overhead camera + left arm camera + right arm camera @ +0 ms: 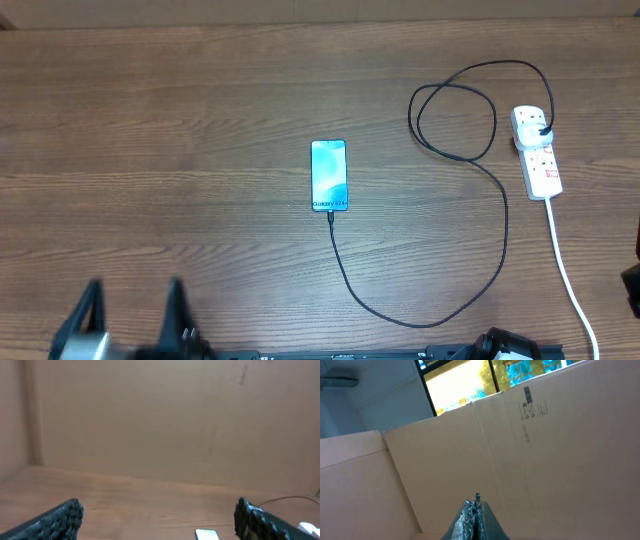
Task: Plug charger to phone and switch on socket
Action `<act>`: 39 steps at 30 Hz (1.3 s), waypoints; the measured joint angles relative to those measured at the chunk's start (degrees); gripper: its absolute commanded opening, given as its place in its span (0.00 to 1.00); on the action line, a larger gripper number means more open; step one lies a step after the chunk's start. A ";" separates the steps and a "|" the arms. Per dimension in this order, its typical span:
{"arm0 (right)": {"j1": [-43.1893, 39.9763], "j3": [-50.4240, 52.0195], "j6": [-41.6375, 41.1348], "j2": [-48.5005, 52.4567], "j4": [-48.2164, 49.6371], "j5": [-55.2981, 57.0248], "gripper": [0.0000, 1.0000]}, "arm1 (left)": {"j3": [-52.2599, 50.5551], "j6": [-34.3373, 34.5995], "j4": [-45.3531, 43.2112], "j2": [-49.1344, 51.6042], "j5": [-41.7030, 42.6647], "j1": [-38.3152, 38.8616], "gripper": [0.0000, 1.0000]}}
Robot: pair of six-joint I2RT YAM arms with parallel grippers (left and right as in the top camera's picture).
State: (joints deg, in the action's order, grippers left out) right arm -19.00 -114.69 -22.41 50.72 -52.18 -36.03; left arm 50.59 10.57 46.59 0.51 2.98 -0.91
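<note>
Reading "Galaxy S24+" on one slim cyan-screen phone [328, 175]; one thin black charger cable [506, 230], one white power strip [540, 162]; left jaws apart, right jaws together.

Phone [207, 534] mostly off the left wrist view's lower edge; socket [542, 170] switches (overhead) too small for reading.
</note>
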 measured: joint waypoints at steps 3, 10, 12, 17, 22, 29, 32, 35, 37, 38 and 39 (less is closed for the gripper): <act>0.50 0.02 0.00 -0.20 -0.02 0.07 0.04 | -10.08 -0.02 -11.89 0.13 3.76 0.00 1.00; 1.90 0.02 0.00 -3.82 0.13 2.62 0.04 | -30.34 -0.04 -33.29 0.13 7.69 0.00 1.00; 1.90 0.00 0.02 -5.09 0.42 3.10 0.04 | -34.49 -0.04 -37.24 0.20 8.02 0.00 1.00; 1.90 0.00 0.02 -6.78 0.98 3.45 0.04 | -41.38 -0.24 -44.48 0.17 8.24 0.00 0.99; 1.90 0.02 0.02 -7.37 1.66 3.50 0.04 | -46.77 -0.72 -48.68 0.20 7.78 0.00 1.00; 1.90 0.04 0.09 -10.95 3.67 3.52 0.04 | -49.40 -1.57 -50.66 0.17 5.33 0.00 1.00; 1.90 0.31 0.17 -13.44 4.20 4.33 0.04 | -49.62 -1.92 -47.82 0.17 4.87 0.00 1.00; 1.90 2.75 0.17 -16.79 6.45 6.25 0.04 | -49.83 -2.60 -46.71 0.17 4.81 0.00 0.99; 1.90 4.79 0.17 -18.97 8.11 6.95 0.04 | -49.92 -3.37 -46.47 0.17 4.70 0.00 1.00; 1.90 6.73 0.17 -20.55 9.81 7.30 0.04 | -49.92 -3.74 -46.47 0.17 4.70 0.00 1.00; 1.90 8.96 0.22 -22.43 11.15 7.61 0.04 | -49.92 -4.17 -46.45 0.17 4.68 0.00 1.00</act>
State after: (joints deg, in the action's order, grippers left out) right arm -17.10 -105.73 -22.20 28.29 -41.04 -28.42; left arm 0.67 6.39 0.14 0.69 7.66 -0.91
